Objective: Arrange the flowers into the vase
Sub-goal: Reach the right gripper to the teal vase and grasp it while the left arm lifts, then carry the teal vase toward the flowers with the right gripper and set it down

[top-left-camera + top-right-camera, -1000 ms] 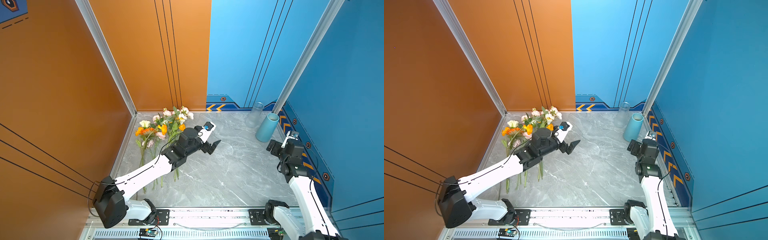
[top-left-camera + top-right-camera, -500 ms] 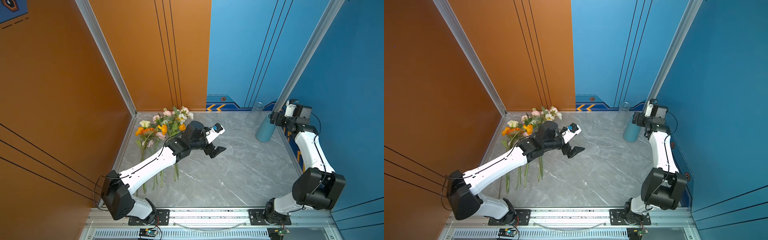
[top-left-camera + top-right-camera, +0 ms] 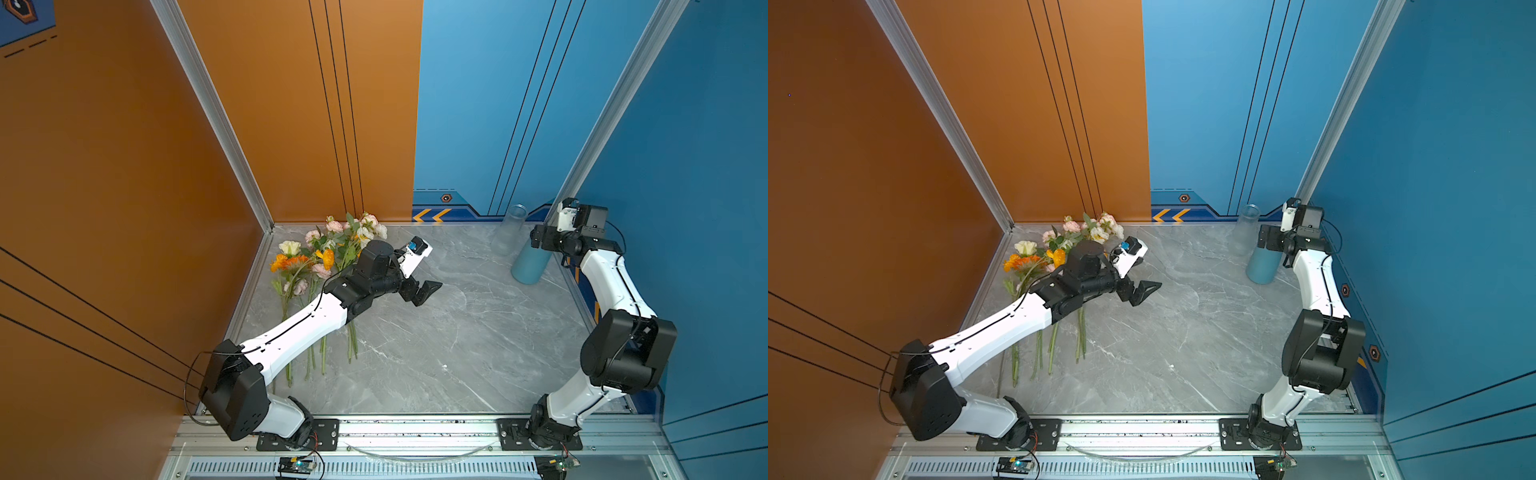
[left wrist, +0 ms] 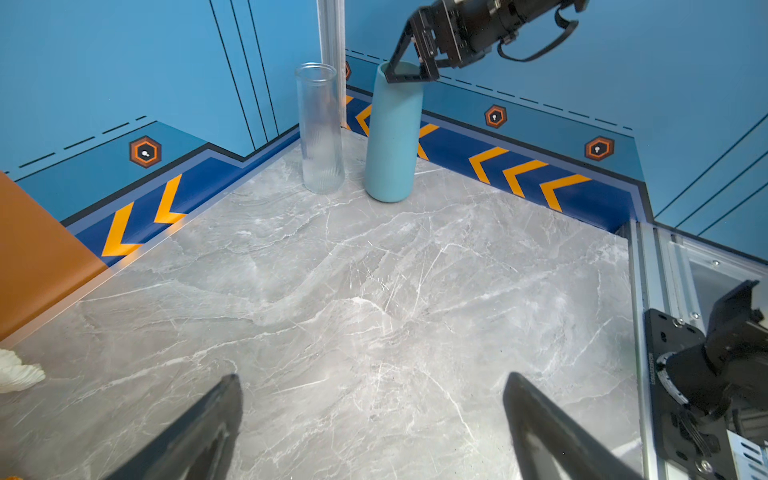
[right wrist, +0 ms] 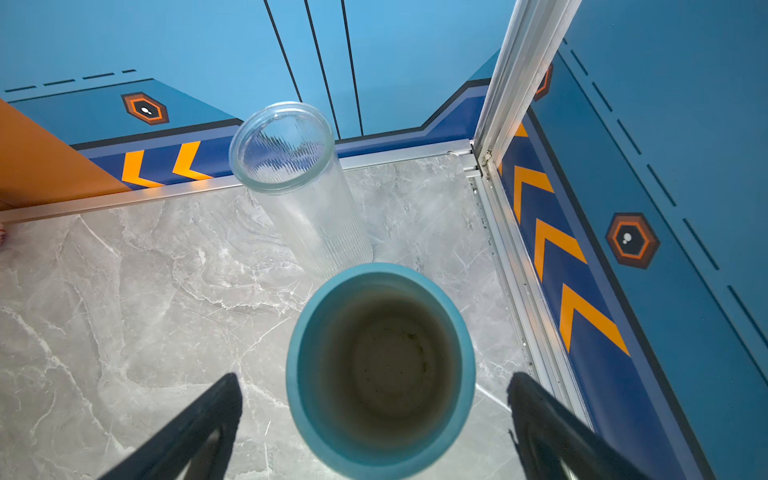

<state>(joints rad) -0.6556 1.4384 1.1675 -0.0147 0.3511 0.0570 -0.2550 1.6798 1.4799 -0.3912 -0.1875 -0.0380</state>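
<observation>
From the right wrist, the blue vase [image 5: 380, 370] shows its interior.

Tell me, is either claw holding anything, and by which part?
Nothing. The left claw is open over the table beside the flowers; the right claw is open at the blue vase's mouth.

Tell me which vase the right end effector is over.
The blue vase: it is opaque, and the open right end effector hangs over its mouth. The glass vase beside it is clear, with nothing above it.
</observation>
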